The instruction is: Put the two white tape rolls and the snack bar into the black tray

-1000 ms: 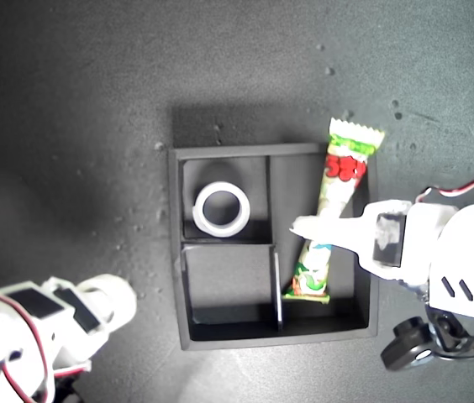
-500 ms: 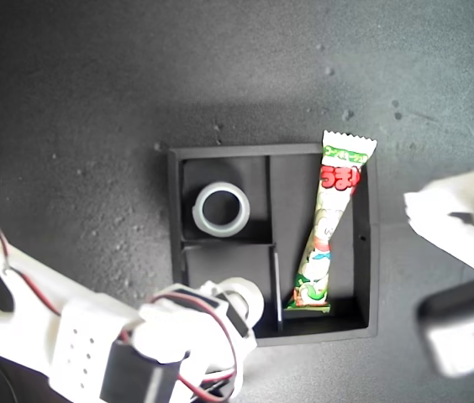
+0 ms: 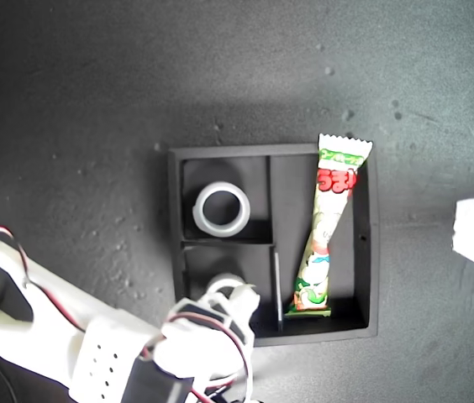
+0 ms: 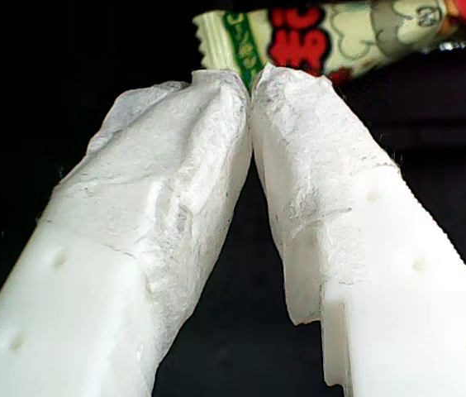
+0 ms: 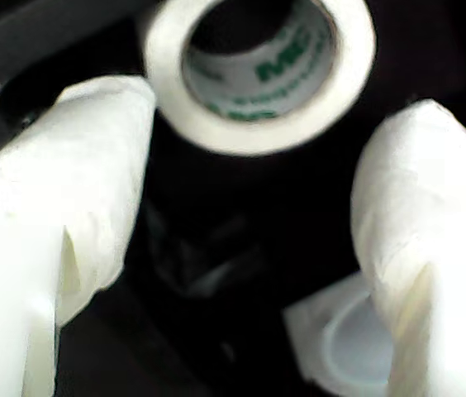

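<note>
Exterior view: our black tray holds one tape roll in its far small compartment, the snack bar in the long one. Since a second ago, my second gripper, fingers apart, has brought the other roll over the near compartment. My first gripper, fingers together, has withdrawn rightward.

A dark, matte grey tabletop with pale specks fills the scene, lit unevenly from above

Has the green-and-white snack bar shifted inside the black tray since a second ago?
Yes. The green-and-white snack bar turned slightly, its top crimped end swinging toward the exterior view's left, relative to the black tray.
</note>
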Controlling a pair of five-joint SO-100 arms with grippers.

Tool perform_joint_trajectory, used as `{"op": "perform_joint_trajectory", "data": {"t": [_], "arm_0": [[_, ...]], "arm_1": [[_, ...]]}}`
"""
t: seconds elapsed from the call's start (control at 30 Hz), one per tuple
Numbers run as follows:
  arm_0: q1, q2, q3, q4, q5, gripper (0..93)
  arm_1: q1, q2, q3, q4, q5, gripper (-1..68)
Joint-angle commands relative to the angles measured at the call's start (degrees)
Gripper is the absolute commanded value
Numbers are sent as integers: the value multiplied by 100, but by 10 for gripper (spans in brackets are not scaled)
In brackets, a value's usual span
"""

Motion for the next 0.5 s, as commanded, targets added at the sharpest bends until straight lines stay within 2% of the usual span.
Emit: {"op": "perform_joint_trajectory", "data": {"t": [0.0, 0.1, 0.37, 0.47], "arm_0": [[-264, 1327, 580, 105, 105, 80], [-598, 2953, 1837, 105, 229, 2], [-1274, 7453, 5511, 0, 308, 1], [-1248, 8938, 7312, -598, 105, 1]], "arm_1": [[167, 176, 9, 26, 211, -7], [220, 589, 193, 26, 114, -7], [-88, 3437, 3542, -35, -387, -7], [-176, 4878, 5537, -659, -659, -7]]}}
